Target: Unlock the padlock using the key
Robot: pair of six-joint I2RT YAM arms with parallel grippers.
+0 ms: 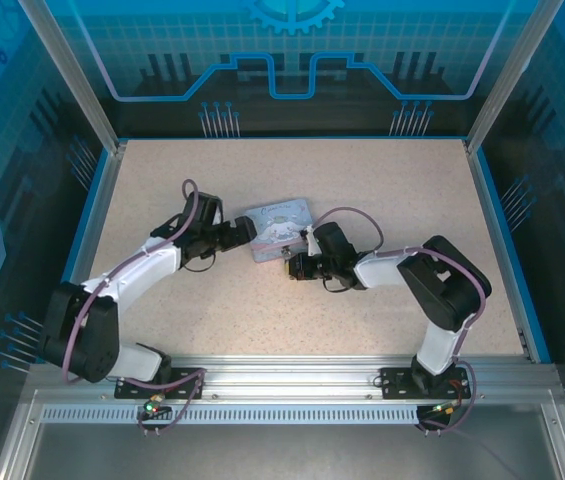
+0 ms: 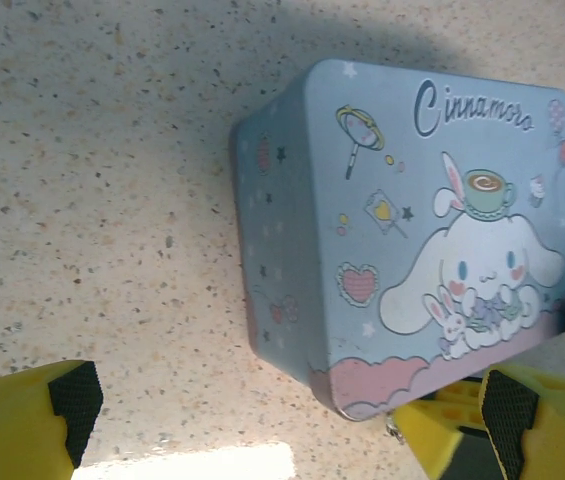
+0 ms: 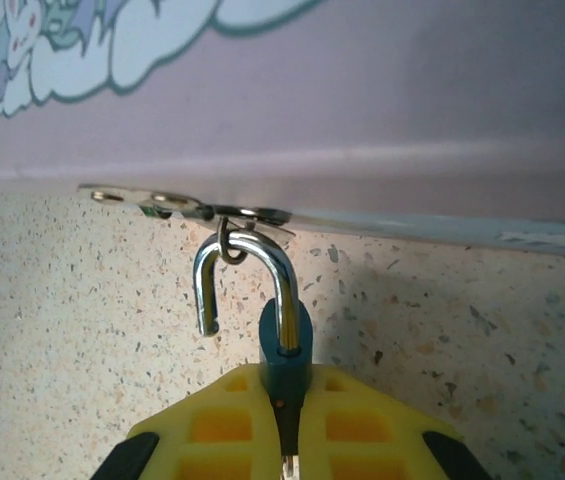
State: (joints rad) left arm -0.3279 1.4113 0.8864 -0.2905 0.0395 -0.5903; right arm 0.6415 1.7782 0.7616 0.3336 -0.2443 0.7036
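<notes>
— Where was the padlock [image 3: 284, 345]?

— At the near side of the tin [image 3: 362, 100], hanging from a thin metal latch plate [image 3: 182, 205] along the tin's edge. Its shackle [image 3: 262, 262] was hooked through a small wire loop under that plate. The blue body pointed away from the tin, over the speckled bench [image 3: 462, 330].

— And the right hand [image 3: 284, 392]?

— Pressed together on the padlock's body, with a yellow finger [image 3: 217, 425] on each side (the wrist view showed this plainly).

— Was the shackle seated?

— No. The long leg ran down into the body, and the short leg hung free beside it, its end clear of the body.

— Anything else in that grip?

— A glint of metal [image 3: 287, 462] showed between the fingers below the body. I could not tell what it was.

— The left hand [image 2: 290, 405]?

— Spread wide, pinching nothing. Its black pads [image 2: 74, 398] stood well apart, one over bare bench and the other near the tin's lower corner. The tin's printed lid, with a white long-eared cartoon figure, faced that camera. From above, the left hand was just beside the tin's left end.
</notes>
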